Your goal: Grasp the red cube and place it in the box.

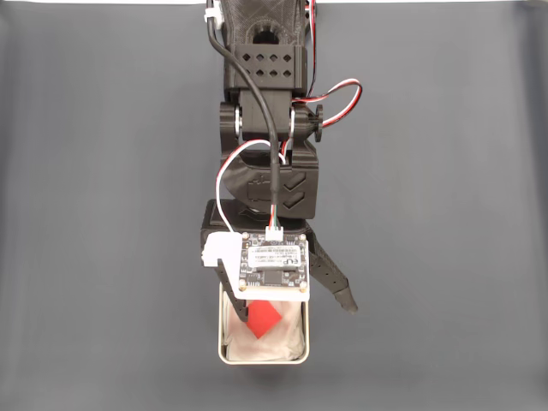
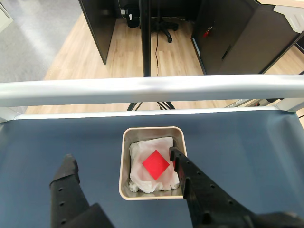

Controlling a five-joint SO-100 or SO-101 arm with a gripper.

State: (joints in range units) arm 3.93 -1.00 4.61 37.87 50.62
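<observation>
Cube is in the box; you are at the release and retreat step.

The cube lies on the white lining inside the box, turned like a diamond. Your gripper stands wide open and holds nothing: one finger at 3 o'clock of the cube, the other well apart at 8 o'clock. Next, I judge, you lift straight up without touching the rim.

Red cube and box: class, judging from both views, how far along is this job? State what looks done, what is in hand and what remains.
Done: the red cube lies on the white lining inside the box, turned corner-on in the wrist view. In hand: nothing; the gripper is open, its fingers spread wide over the box, clear of the cube. Left: probably just lifting the arm away from the box on the dark table.
</observation>
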